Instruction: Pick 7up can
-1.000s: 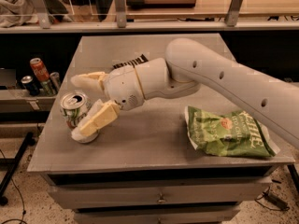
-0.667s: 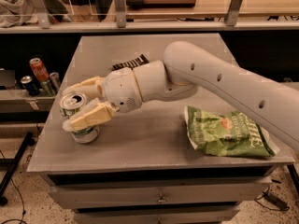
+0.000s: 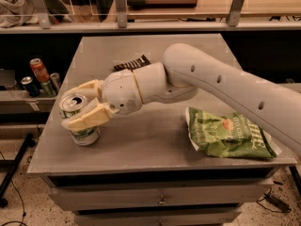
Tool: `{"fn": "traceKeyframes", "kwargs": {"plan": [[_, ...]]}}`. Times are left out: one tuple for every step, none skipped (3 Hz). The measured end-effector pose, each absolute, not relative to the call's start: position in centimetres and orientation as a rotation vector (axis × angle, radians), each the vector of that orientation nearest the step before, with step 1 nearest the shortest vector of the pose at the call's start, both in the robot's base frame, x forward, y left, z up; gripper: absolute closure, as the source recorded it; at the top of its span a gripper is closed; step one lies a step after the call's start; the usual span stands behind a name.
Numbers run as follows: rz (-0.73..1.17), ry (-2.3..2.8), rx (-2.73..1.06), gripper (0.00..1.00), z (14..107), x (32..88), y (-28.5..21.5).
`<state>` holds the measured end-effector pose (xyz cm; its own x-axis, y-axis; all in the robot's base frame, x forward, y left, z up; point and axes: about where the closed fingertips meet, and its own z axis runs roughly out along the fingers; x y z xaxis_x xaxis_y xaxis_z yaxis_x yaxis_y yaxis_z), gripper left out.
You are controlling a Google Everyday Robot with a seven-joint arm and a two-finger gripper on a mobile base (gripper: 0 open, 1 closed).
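Camera view: can (image 3: 85, 134) w/in end effector (image 3: 70, 106)

— Where is the cream two-finger tool (image 3: 69, 108) sitting?
— It is clamping the white-and-green aluminium 7up can (image 3: 85, 134), which is standing upright on the grey counter (image 3: 155, 140). A green crisp bag (image 3: 225, 135) is lying well apart.

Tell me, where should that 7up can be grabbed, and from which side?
Grip the 7up can mid-body, from the side: it stands upright on the table, so its round wall offers opposite sides. The gripper is at the can, level with its upper half.
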<state>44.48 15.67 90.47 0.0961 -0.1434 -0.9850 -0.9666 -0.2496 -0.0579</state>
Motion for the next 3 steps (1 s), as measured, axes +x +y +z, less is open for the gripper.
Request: {"fn": "traceKeyframes", "kwargs": {"plan": [[1.229,1.12,-1.559,1.0,91.5,45.2,15.2],[1.156,1.116,-1.578,1.0,93.7,46.6,13.8],[1.087,1.122,-1.591,1.0,95.8,47.9,12.1]]}}
